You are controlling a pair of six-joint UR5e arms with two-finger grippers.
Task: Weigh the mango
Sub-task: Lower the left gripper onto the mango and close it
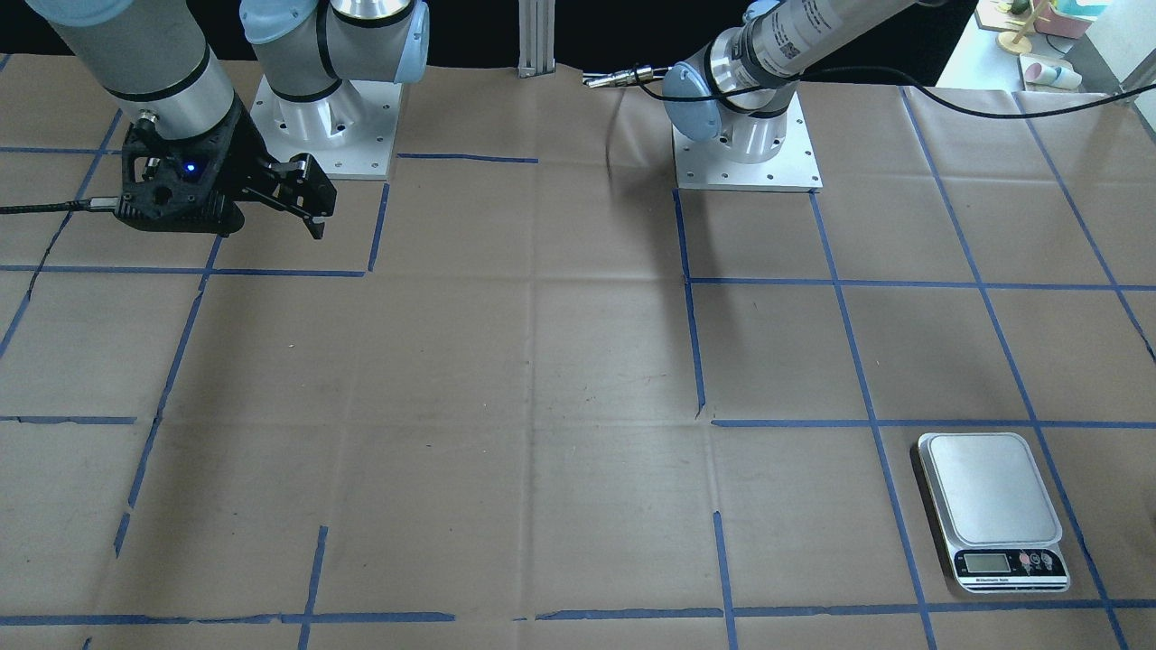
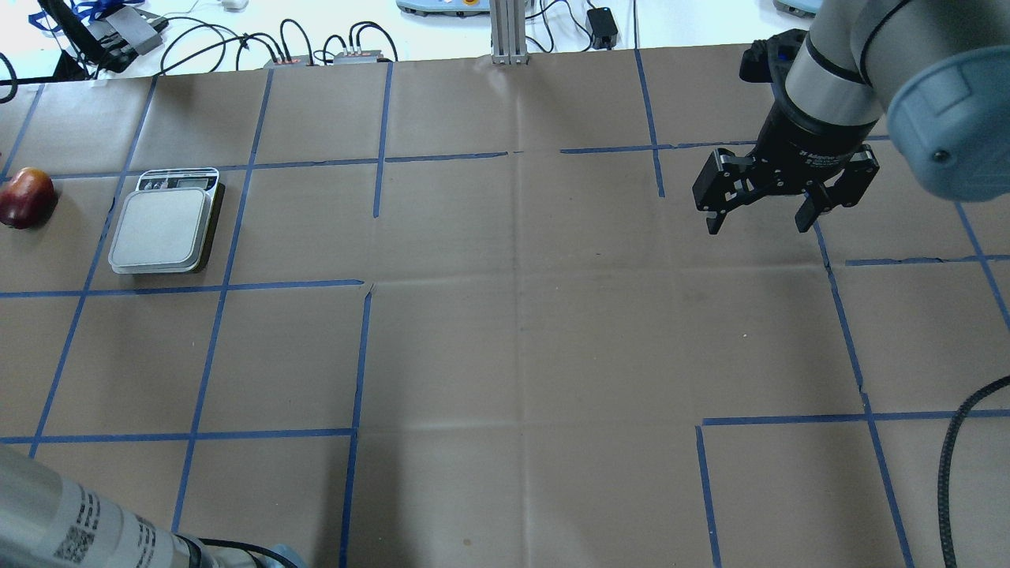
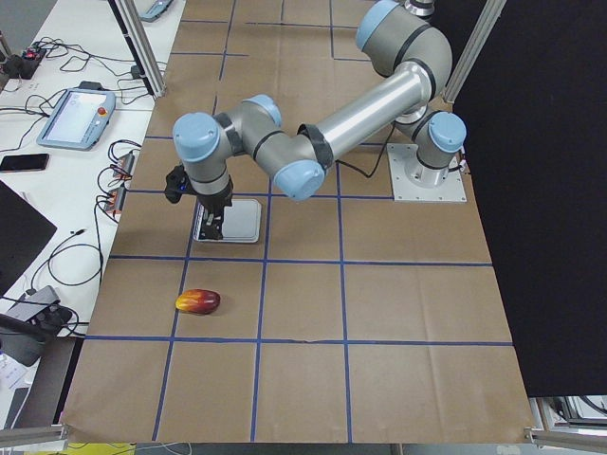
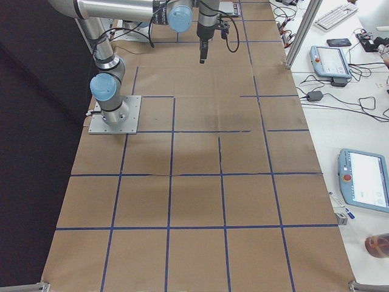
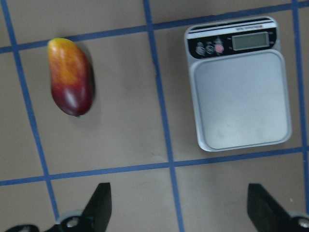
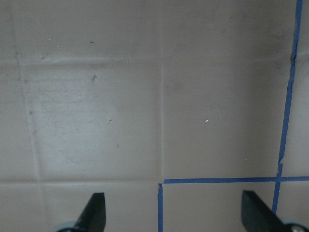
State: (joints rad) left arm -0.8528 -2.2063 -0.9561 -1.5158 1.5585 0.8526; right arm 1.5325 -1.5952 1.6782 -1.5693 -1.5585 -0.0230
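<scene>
The mango (image 5: 71,77), dark red shading to orange-yellow at its top end, lies on the brown paper left of the scale (image 5: 239,87) in the left wrist view. It also shows in the overhead view (image 2: 28,197) and the exterior left view (image 3: 197,301). The scale's platform (image 2: 162,225) is bare. My left gripper (image 5: 181,208) is open and empty, high above the mango and scale; it also shows in the exterior left view (image 3: 213,227). My right gripper (image 2: 761,213) is open and empty, far from both, over bare paper (image 6: 174,212).
Brown paper with a blue tape grid covers the table (image 2: 505,331). The two arm bases (image 1: 325,126) (image 1: 745,144) stand at the robot's side. Cables and pendants lie beyond the far edge (image 2: 316,47).
</scene>
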